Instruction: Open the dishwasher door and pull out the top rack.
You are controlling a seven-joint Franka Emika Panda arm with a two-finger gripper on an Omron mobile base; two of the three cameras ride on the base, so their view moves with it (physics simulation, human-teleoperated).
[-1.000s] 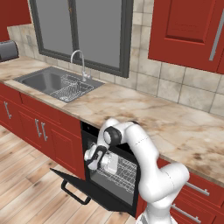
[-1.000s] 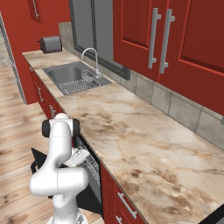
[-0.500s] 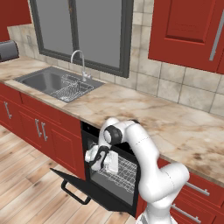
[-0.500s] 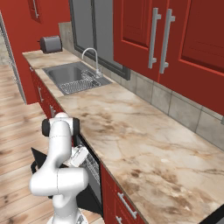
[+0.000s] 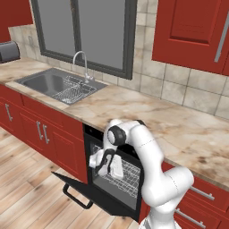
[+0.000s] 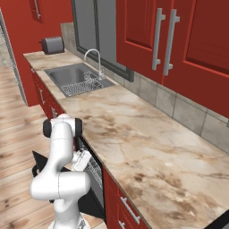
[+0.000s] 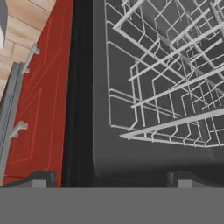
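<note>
The black dishwasher door hangs open, folded down almost flat, with its bar handle toward the floor; it also shows as a dark panel. Inside the opening sits the top rack, a pale wire grid, seen edge-on as thin wires under the counter. My gripper is at the mouth of the dishwasher, just in front of the rack's left part. It is open, fingertips wide apart with nothing between them. The rack's front wire lies above the tips.
A red cabinet door with a silver handle stands left of the opening. The marble counter runs overhead. A sink with a steel drainer and tap lies left. Wooden floor spreads below.
The hand has shifted only slightly at the dishwasher opening. The door and the rack stand as before.
</note>
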